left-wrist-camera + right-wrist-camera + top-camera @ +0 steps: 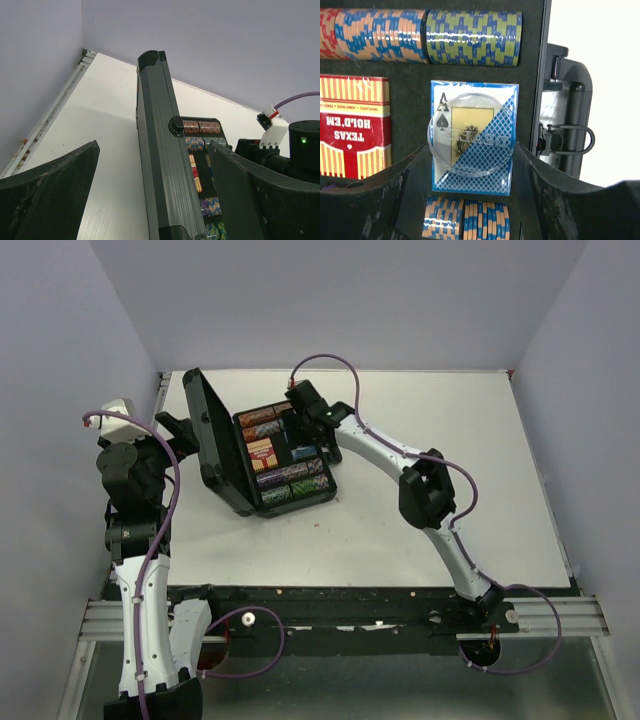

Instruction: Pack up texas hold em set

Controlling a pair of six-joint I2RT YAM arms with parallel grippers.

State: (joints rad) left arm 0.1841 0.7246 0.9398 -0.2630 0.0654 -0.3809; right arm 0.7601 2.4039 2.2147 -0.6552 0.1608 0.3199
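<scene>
On the white table point(450, 440) the black case point(246, 502) lies open left of centre, its lid point(212, 435) standing nearly upright along the left side. The left gripper point(154, 150) is spread wide beside the lid, on its outer left side, with clear space between the fingers, so nothing is held by it. Rows of poker chips point(292, 475) are seated in the tray, with the red deck point(355, 125) and the blue deck point(497, 90) in the middle compartments. The right gripper point(472, 147) is parted just to the width of the clear button point(470, 134), which is seen over the blue deck; the button is pinched between its fingers. For the step to be done well, the button should be lowered flat and released gently, the fingers lifted straight out, and only then should the lid be pushed down.
</scene>
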